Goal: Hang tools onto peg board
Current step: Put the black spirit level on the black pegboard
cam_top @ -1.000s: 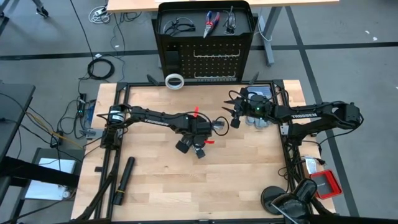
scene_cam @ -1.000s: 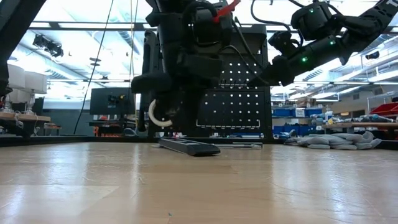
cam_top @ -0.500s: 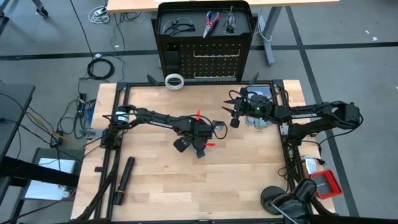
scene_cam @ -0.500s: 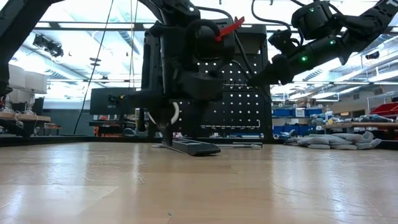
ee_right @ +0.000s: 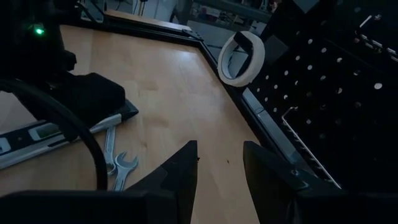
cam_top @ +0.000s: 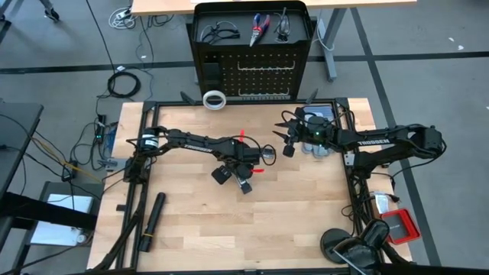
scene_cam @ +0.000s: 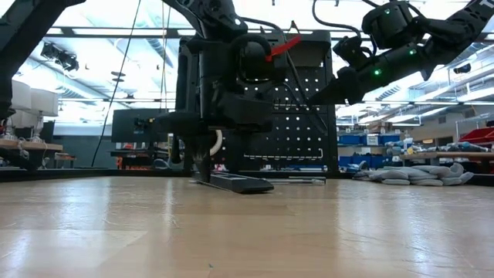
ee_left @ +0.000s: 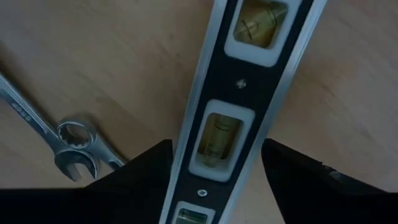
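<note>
The black strip with white squares (ee_left: 239,118), which the left wrist view shows to be a spirit level with vial windows, lies flat on the table (cam_top: 306,221) near its middle, and the left gripper (ee_left: 214,163) stands low over it with one finger on each side of its body, the fingers spread apart and not pressing on it. Two small silver wrenches lie on the wood just beside the level, their ends touching each other. The step in hand looks like picking up the level: the fingers straddle it, but no grip has been made. The next move calls for the fingers to close squarely across the narrow body, clear of the wrenches, then for a lift and a carry to the far edge. There the peg board (cam_top: 263,72) stands upright beyond the table, with a pair of black-handled pliers (cam_top: 216,31), the red-and-blue-handled pliers (cam_top: 260,27) and another dark item lying in the tray at its top. The white tape ring (cam_top: 215,99) sits at the board's foot, at the table's far edge. The right gripper (ee_right: 219,168) waits in the air near the far right of the table, its fingers partly apart and holding nothing.
</note>
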Robot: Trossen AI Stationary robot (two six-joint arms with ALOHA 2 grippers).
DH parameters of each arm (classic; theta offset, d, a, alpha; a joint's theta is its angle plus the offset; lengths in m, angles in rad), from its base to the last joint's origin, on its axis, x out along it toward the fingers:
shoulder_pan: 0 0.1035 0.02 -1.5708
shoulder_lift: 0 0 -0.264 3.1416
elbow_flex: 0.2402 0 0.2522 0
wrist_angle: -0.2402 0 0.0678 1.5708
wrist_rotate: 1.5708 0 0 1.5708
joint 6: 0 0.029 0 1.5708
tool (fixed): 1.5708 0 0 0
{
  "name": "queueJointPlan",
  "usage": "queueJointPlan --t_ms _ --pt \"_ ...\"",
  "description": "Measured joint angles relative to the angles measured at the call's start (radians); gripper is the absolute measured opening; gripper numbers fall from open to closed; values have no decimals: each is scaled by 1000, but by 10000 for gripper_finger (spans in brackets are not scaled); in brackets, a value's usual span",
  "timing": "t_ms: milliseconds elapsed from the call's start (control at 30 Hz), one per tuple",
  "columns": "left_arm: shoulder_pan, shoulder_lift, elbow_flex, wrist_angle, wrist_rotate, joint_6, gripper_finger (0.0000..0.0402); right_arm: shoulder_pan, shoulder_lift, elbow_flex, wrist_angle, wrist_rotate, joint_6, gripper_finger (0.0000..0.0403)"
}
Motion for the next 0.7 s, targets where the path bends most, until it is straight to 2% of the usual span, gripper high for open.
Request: queueJointPlan --t_ms 267,533,700 --pt "2 0 0 -19 5 2 196 0 0 0 0 0 0 138" --pt "-1 16 3 -20 18 0 177 0 0 0 0 0 -2 138" --pt "-35 29 29 -24 -131 -53 152 8 0 0 0 0 -3 138"
